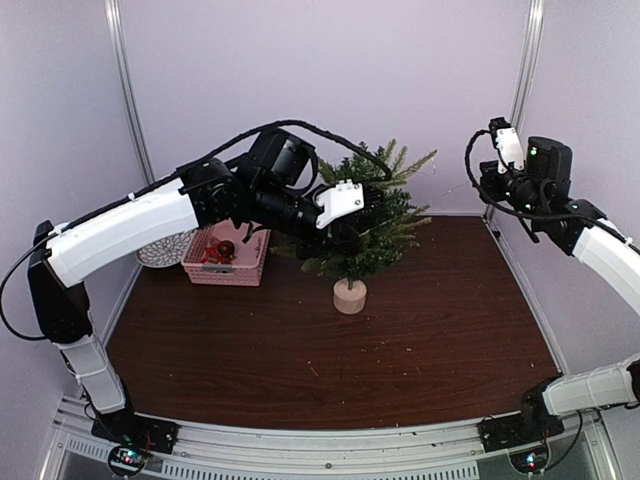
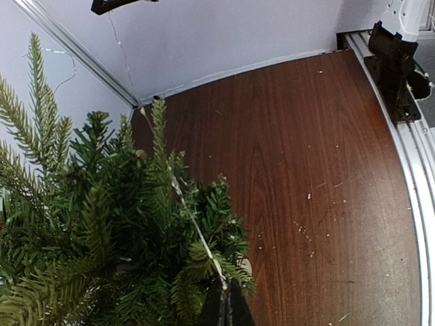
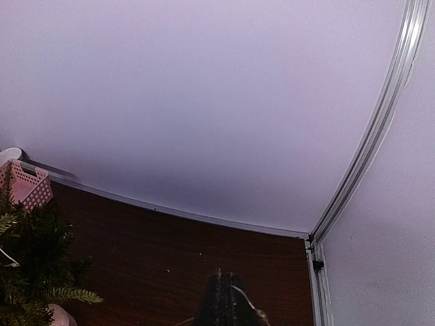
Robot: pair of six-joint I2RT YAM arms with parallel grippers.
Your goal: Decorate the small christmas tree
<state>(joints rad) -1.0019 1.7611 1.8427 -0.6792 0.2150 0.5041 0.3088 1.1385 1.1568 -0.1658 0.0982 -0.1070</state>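
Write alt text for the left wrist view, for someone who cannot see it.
The left tool, shut at the bottom edge, pinches a thin pale strand that runs up across the small christmas tree filling the left half. Dark wooden table stretches to the right.

The right gripper (image 3: 227,280) sits at the bottom edge, its 2 dark fingers (image 3: 217,307) pressed together. A thin pale wire (image 3: 248,302) trails from them to the right. Beyond spreads the dark wooden table (image 3: 204,251). The tree (image 3: 34,272) stands at lower left, the pink basket (image 3: 27,185) just behind it. A lilac wall (image 3: 204,88) fills the rest, with a metal rail (image 3: 393,95) at right.
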